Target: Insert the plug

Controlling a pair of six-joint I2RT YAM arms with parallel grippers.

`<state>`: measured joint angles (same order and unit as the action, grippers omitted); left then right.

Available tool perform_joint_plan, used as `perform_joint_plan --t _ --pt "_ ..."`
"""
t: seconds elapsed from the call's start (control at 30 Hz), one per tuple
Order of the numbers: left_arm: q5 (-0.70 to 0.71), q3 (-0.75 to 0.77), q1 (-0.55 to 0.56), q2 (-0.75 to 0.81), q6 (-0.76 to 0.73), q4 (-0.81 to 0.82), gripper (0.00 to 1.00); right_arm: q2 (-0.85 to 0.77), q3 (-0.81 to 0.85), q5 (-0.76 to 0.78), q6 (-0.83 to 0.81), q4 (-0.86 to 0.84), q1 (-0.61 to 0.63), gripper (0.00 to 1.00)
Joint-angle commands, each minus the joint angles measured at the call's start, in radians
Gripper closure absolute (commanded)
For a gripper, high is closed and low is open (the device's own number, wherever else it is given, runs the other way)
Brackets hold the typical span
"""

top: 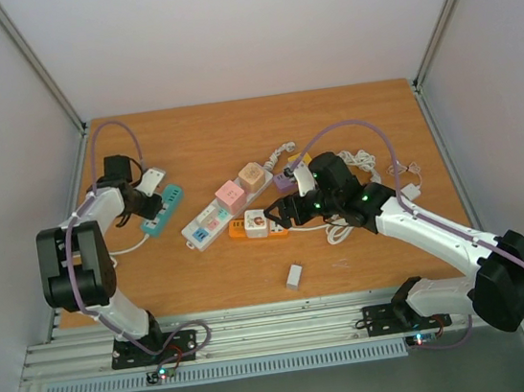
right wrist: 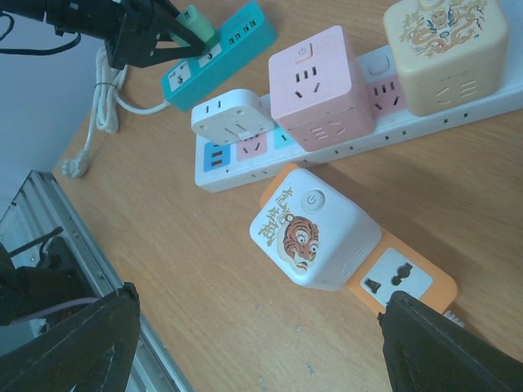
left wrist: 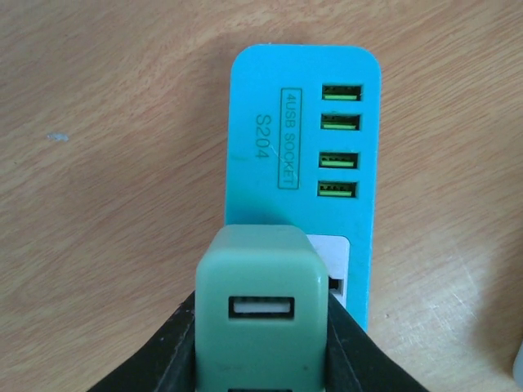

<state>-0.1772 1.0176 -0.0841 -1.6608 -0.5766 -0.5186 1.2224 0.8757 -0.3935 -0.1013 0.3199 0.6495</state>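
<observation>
Plastic, mint-green and boxy, the plug (left wrist: 260, 282) sits clamped in my left gripper (left wrist: 261, 359) over the glossy teal strip (left wrist: 298, 139) near the counter's left edge, seemingly touching; my right gripper (right wrist: 261, 351) hangs spread apart.

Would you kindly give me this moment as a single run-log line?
left gripper: shut on green plug | green plug: over teal strip, seating unclear | right gripper: open, beside tiger cube

usb strip (top: 164, 212) lies at the left of the surface (top: 196, 137), with the plug (left wrist: 261, 302) over one end. right of it runs the long strip (right wrist: 425, 126), carrying three things in a row: an adapter (right wrist: 233, 121), a cube (right wrist: 315, 77) and a second cube (right wrist: 445, 53). just in front lies the short strip (right wrist: 425, 286), with the tiger cube (right wrist: 315, 229) on it. a small block (top: 295, 276) sits alone nearer the front edge.
</observation>
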Motion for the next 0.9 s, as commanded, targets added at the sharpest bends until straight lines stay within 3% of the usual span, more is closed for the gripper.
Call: perform_joint_plan --t 0.0,0.2,0.5,0.57,0.87 --pt "-0.010 -0.012 -0.002 -0.093 -0.001 -0.032 0.87 -0.023 -0.011 -0.009 0.000 -0.031 -0.004 0.19" --pt "-0.061 0.045 0.014 -0.077 0.053 -0.091 0.75 -0.027 -0.009 0.015 0.003 -0.012 -0.005 0.19" --pt "-0.033 0.098 0.014 0.070 0.195 -0.069 0.27 -0.033 0.010 0.137 0.022 0.059 -0.004 0.17" --pt "-0.010 0.107 0.015 0.102 0.212 -0.060 0.10 -0.036 0.010 0.157 0.028 0.065 -0.004 0.17" --pt "0.095 0.147 0.015 0.308 0.383 -0.032 0.02 -0.063 0.009 0.196 0.094 0.101 -0.004 0.18"
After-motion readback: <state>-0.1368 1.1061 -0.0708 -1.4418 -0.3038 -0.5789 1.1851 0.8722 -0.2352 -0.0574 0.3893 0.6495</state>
